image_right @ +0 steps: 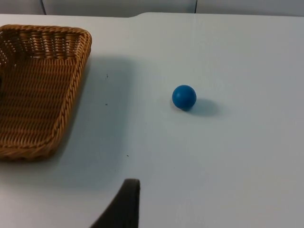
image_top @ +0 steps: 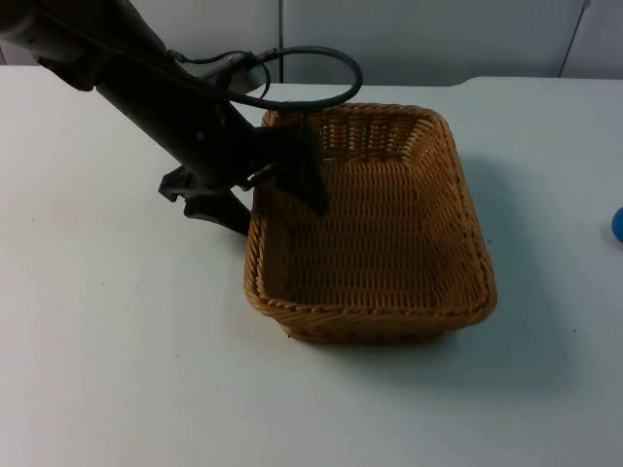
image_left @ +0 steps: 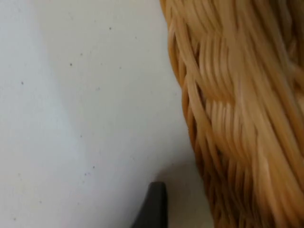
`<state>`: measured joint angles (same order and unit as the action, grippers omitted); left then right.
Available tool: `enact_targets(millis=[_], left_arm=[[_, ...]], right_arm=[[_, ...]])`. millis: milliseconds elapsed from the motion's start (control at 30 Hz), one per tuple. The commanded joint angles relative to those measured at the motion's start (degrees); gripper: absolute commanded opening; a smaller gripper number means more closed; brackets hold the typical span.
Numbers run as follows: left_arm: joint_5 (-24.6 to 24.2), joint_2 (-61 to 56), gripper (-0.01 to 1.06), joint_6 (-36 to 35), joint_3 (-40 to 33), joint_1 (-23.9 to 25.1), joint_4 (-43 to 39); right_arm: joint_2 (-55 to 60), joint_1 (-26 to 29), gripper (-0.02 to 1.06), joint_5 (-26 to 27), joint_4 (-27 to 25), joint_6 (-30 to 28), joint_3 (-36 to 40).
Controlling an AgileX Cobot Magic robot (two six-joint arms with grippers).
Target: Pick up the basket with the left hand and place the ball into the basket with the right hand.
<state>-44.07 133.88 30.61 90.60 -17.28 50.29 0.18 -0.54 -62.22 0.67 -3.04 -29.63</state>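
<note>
Basket point(image_top: 389, 233): rectangular wicker tray, tan, in the middle of the white table point(image_top: 107, 370); casts a shadow toward its right side. From above it looks level, though I cannot say whether it is clear of the table.
Left gripper point(image_top: 282, 190): at the basket's left rim, near the back corner. One dark finger point(image_top: 310, 175) reaches down inside the left wall; the other part of the gripper sits outside that wall, so the rim lies between them. Fingers are still closing on the rim.
Left wrist view: woven outer wall of the basket point(image_left: 237, 104) very close to the camera, bare table beside it, one black fingertip point(image_left: 153, 206) just outside the wall.
Ball point(image_right: 184, 97): small, blue, on the table well to the right of the basket; in the top view it sits at the far right edge point(image_top: 618, 224).
Right gripper: one black fingertip point(image_right: 124, 202) high over the table, well apart from the ball and touching nothing; whether the fingers are apart or together, I cannot tell.
</note>
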Motion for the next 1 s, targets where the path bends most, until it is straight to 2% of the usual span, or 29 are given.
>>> enact_targets(millis=[0,33,167,200,367,467,800,867,900,967], left_arm=[[-0.7,0.2,0.62,-1.0,0.1,-0.5,-0.1],[-0.7,0.2,0.62,-1.0,0.1,-0.5,-0.1],[0.3,0.2,0.42,-1.0,0.1,-0.5,-0.1],[0.3,0.2,0.42,-1.0,0.1,-0.5,-0.1],[1.2,0.2,0.25,-2.5,0.1,-0.5,0.5],[1.7,0.2,0.22,-3.3,0.1,-0.5,0.5],[2.9,0.2,0.21,-6.0,0.1,-0.5,0.5],[3.4,0.2,0.14,-7.2,0.0,-0.5,0.5],[3.4,0.2,0.14,-7.2,0.0,-0.5,0.5],[3.9,-0.1,0.0,-7.2,0.0,-0.5,0.3]], right_arm=[[-0.2,0.4,1.04,0.6,0.4,0.2,0.5],[-0.2,0.4,1.04,0.6,0.4,0.2,0.5],[-0.2,0.4,1.04,0.6,0.4,0.2,0.5],[-0.2,0.4,1.04,0.6,0.4,0.2,0.5],[-0.2,0.4,1.04,0.6,0.5,0.3,0.5],[-0.2,0.4,1.04,0.6,0.5,0.3,0.5],[-0.2,0.4,1.04,0.6,0.5,0.3,0.5],[-0.2,0.4,1.04,0.6,0.5,0.3,0.5],[-0.2,0.4,1.04,0.6,0.5,0.3,0.5],[-0.2,0.4,1.04,0.6,0.5,0.3,0.5]])
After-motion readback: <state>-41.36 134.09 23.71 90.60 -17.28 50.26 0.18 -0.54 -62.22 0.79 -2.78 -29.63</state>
